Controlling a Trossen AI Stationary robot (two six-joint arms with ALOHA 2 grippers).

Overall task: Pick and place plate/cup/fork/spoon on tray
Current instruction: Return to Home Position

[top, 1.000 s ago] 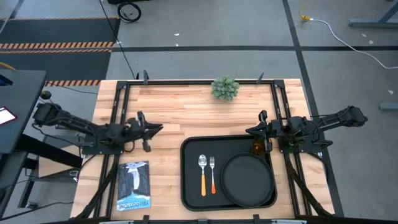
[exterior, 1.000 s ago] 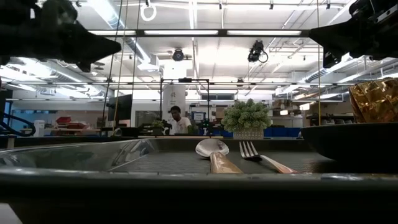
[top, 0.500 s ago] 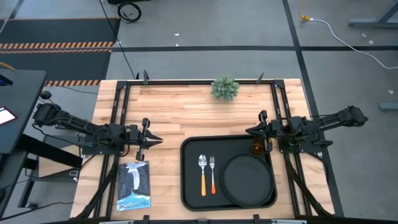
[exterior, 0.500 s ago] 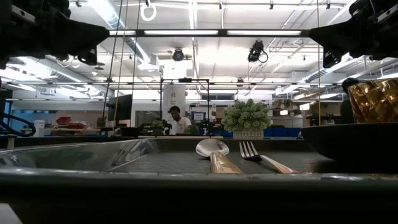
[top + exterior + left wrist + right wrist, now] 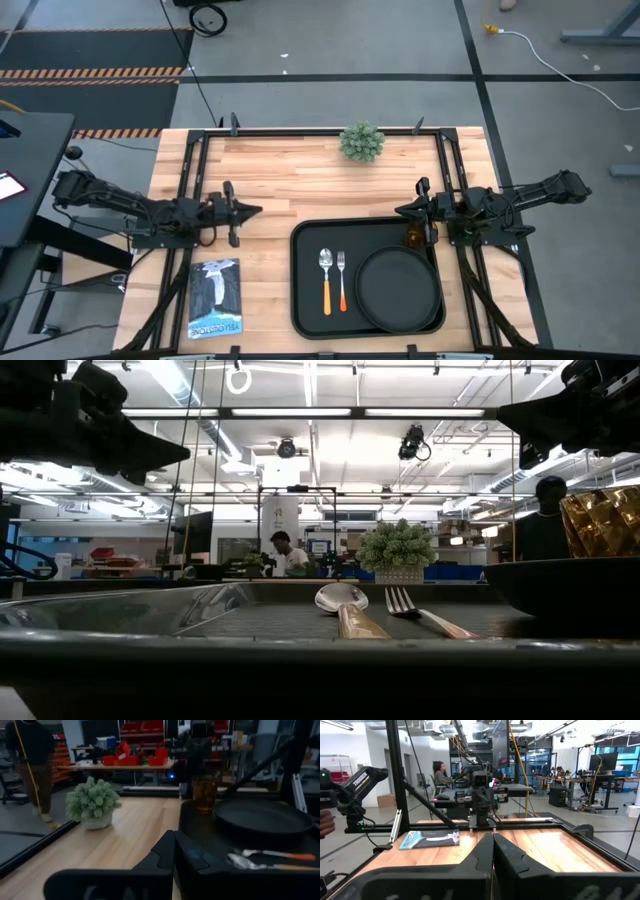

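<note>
Two grippers clenched, empty. Left gripper above bare wood near left edge. Tray at front edge, right of centre: spoon, then fork side by side, plate toward its front right corner, cup in its far right corner. Right gripper just beyond cup.

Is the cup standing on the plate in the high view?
No, the cup stands on the tray itself, in a corner beside the plate, not on it.
</note>
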